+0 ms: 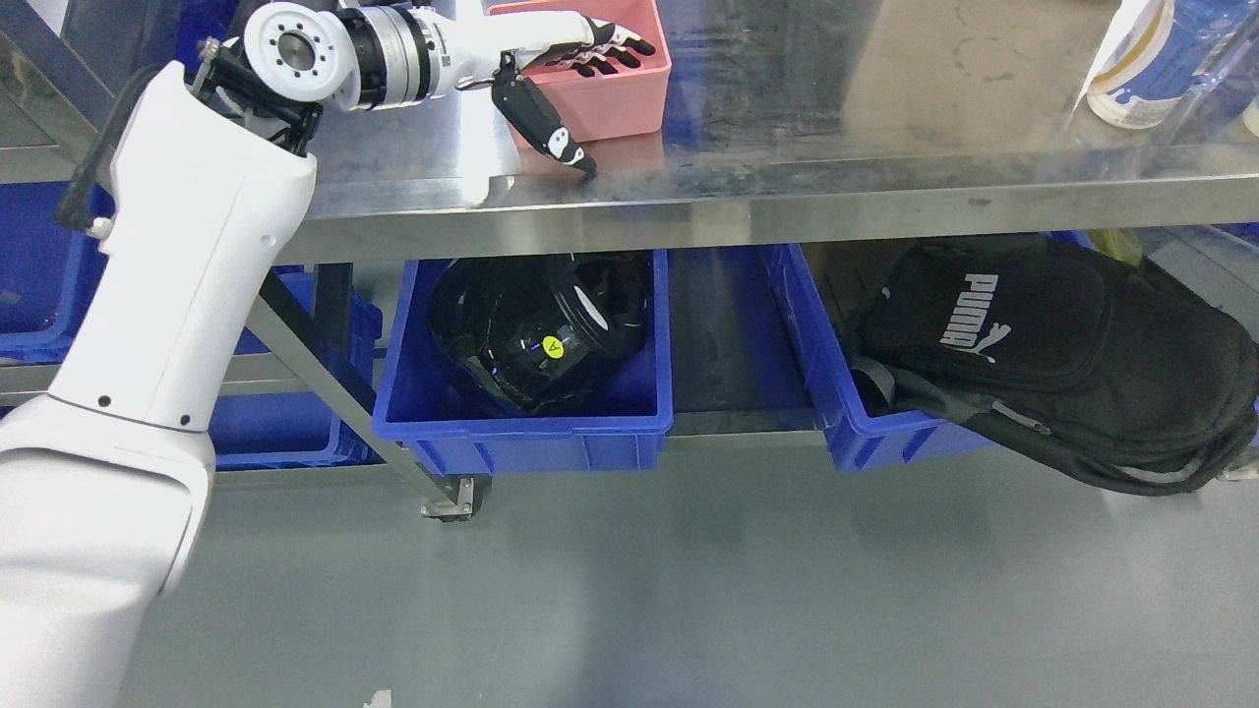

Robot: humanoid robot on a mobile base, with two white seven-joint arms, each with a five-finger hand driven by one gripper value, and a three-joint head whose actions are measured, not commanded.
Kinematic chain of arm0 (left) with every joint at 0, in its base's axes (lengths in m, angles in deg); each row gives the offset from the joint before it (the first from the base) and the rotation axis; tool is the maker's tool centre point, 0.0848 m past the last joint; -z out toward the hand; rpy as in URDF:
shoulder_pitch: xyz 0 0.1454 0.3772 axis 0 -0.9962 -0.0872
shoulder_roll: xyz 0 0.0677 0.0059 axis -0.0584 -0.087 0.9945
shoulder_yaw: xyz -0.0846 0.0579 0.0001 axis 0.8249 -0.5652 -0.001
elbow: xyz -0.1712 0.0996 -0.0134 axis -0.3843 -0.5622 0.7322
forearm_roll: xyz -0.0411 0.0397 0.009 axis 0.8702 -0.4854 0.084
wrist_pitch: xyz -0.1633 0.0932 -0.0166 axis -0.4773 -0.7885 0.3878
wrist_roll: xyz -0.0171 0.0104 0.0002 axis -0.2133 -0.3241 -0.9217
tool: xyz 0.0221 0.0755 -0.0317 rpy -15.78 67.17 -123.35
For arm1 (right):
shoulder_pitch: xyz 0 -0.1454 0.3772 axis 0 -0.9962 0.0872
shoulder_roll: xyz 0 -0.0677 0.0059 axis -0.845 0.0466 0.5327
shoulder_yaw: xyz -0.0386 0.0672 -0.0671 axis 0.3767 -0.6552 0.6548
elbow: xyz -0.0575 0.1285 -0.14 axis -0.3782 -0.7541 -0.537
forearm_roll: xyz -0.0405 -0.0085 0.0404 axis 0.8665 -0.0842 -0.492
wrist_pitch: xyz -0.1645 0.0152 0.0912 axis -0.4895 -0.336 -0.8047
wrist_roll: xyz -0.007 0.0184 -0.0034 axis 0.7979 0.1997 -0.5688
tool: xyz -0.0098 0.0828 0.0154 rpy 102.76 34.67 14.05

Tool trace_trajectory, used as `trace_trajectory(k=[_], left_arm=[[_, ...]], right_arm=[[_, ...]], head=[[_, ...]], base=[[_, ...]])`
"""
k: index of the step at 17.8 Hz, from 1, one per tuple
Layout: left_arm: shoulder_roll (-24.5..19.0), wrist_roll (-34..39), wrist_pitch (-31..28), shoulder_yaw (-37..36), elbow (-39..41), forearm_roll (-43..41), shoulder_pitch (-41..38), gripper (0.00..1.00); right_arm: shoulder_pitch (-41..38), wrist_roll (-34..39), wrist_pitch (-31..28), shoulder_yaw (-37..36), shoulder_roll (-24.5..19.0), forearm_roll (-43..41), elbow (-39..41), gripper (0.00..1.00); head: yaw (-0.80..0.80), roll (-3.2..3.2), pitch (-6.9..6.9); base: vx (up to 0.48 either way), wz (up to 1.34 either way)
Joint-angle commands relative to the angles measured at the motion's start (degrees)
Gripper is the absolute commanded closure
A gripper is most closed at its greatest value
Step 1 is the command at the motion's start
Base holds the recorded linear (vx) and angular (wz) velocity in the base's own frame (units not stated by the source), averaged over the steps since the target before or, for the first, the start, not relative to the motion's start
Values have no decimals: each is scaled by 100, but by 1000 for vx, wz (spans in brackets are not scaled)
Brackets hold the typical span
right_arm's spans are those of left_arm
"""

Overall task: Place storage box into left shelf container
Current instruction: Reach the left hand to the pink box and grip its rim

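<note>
A pink storage box [634, 93] stands on the steel table [885, 187] at the top of the head view. My left arm rises from the lower left, and its hand [602, 106] is at the box. The fingers [610, 44] stretch out over the box's open top. The black thumb [546, 133] points down outside the near wall, its tip on the table. The hand looks open and straddles that wall without closing on it. Below the table, left of centre, sits a blue shelf container [521, 438] with a black helmet-like object [536, 329] in it. My right arm is out of view.
A second blue bin [846, 413] to the right holds a black Puma bag [1043, 344] that hangs over its edge. More blue crates [285, 423] stand behind my arm at left. A white and blue bottle [1151, 59] stands on the table's far right. A table leg [448, 497] stands by the left container.
</note>
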Motion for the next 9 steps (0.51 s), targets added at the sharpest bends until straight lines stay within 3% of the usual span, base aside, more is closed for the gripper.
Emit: trace_trajectory(k=[1, 5, 9], left_arm=[[513, -268, 19, -175, -828, -280, 28, 19], [495, -426, 54, 17, -829, -280, 11, 42], [512, -541, 404, 535, -829, -280, -77, 75]], right_arm=[[35, 4, 2, -17, 100, -9, 100, 0], [35, 4, 2, -17, 100, -9, 100, 0], [35, 4, 2, -17, 100, -9, 100, 0]], head=[[0, 0, 0], [0, 0, 0], [0, 0, 0]], base=[[0, 0], [0, 29], [-1, 38]])
